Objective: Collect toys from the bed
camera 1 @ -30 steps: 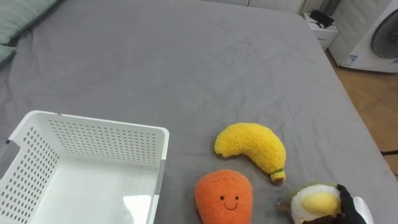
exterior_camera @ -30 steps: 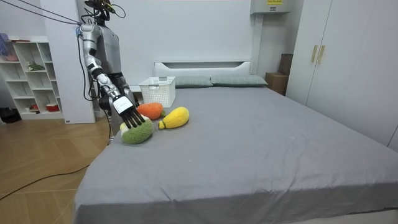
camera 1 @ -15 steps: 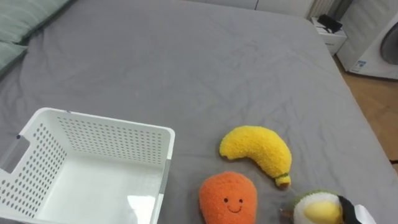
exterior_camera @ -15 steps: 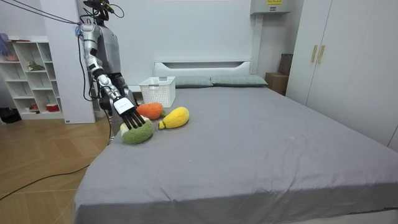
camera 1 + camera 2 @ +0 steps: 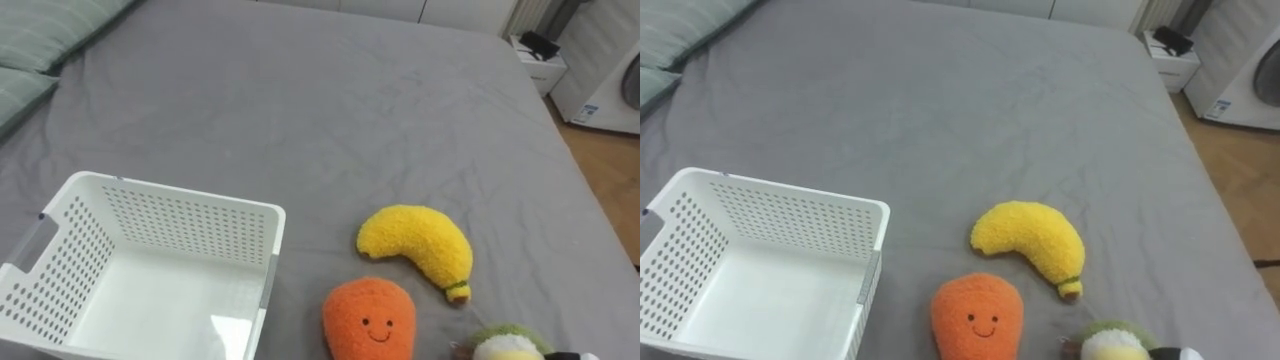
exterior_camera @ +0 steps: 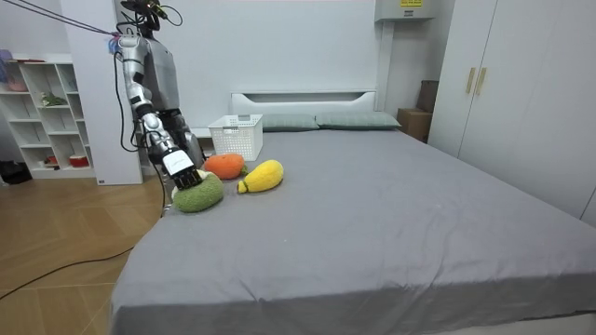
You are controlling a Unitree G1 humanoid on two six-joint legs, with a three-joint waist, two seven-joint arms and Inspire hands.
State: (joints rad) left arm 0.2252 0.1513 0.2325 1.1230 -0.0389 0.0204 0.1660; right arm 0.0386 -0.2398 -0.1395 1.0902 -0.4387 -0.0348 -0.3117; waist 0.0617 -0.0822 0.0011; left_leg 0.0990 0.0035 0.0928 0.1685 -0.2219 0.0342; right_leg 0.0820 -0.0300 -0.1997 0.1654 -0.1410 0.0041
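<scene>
Robot: stands at the bed's [image 5: 300, 90] long side, on the room view's left, right arm reaching down to the mattress edge
Avocado toy [image 6: 197, 194]: green plush with a yellow centre, on the grey sheet at the near corner – at the bottom edge of the eye views
Right hand [image 6: 179, 166]: at the toy's upper side nearest the robot, touching it; the toy lies just below and bedward of it
Grip: the hand is partly open and closing on the toy – its tip is hidden against the plush
Banana toy [image 5: 418, 245]: yellow, lying flat, just beyond the avocado, apart from it
Orange toy [image 5: 368, 318]: smiling face up, between the basket and the avocado
Basket [image 5: 180, 195]: white, perforated, upright on the sheet to the robot's left of the toys, nothing inside
Change, room view: a second ago dark fingers lay spread over the top of the avocado; now they are off its top and the toy sits slightly further to the room view's left
Change, eye view: the whole picture has shifted, so the camera has moved; banana, orange toy and basket keep their places relative to one another
</scene>
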